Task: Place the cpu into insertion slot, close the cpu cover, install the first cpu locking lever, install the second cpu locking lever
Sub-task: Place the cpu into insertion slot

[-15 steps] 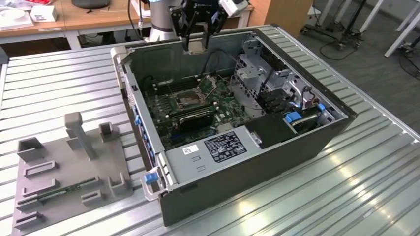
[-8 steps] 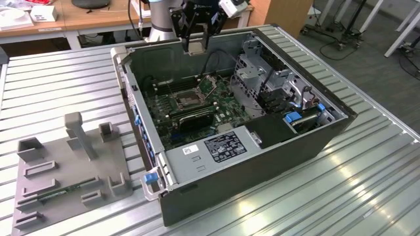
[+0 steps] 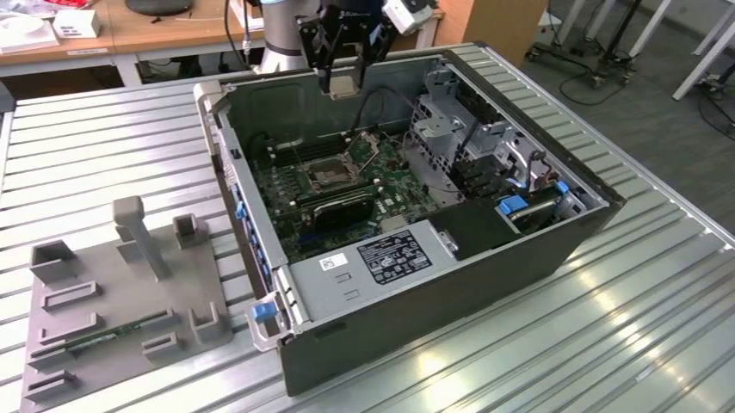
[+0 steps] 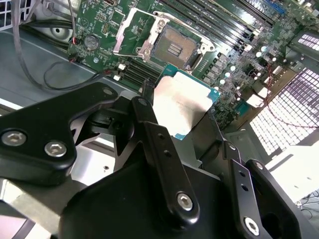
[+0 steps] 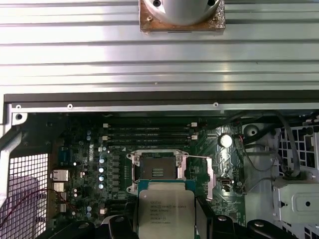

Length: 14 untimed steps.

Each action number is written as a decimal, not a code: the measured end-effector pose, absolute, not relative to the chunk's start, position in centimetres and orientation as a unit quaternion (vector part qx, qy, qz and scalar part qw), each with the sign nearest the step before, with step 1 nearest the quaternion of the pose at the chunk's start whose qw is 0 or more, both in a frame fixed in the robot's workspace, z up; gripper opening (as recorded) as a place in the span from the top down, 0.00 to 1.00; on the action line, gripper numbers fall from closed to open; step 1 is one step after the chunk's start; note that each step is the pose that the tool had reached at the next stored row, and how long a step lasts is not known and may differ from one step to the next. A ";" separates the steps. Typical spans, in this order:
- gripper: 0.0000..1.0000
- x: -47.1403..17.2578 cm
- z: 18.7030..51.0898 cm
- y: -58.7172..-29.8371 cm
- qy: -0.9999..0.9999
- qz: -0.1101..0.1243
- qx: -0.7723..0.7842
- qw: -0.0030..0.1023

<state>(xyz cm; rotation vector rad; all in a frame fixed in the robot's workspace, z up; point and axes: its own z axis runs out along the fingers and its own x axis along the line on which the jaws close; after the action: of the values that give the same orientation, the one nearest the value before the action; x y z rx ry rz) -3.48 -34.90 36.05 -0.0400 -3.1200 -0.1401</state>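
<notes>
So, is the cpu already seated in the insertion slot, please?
No, the end effector holds the cpu above the empty insertion slot.

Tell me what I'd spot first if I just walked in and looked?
The big open computer case stands in the middle, its green board showing. Above it the gripper holds the cpu, a silvery square; the insertion slot below is empty. A grey parts holder sits on the exterior view's left.

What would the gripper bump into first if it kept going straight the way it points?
The gripper, holding the chip, points down into the open computer. It would probably meet the green board first, at or close to the open socket. Depth is hard to judge here.
</notes>
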 end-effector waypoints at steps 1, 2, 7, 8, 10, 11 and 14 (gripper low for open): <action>0.46 -3.5 36.0 -34.9 -0.999 -0.045 -0.013 0.009; 0.46 -3.5 36.0 -34.9 -0.999 -0.045 -0.013 0.009; 0.46 -3.5 35.8 -34.9 -0.999 -0.045 -0.013 0.009; 0.46 -3.5 35.7 -34.9 -0.999 -0.045 -0.013 0.009; 0.46 -3.5 35.6 -34.9 -0.999 -0.045 -0.013 0.009; 0.46 -3.5 35.6 -34.9 -0.999 -0.045 -0.013 0.009; 0.46 -3.5 35.5 -34.9 -0.999 -0.045 -0.013 0.009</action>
<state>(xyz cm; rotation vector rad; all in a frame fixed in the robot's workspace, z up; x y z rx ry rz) -3.48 -34.90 35.49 -0.0400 -3.1200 -0.1400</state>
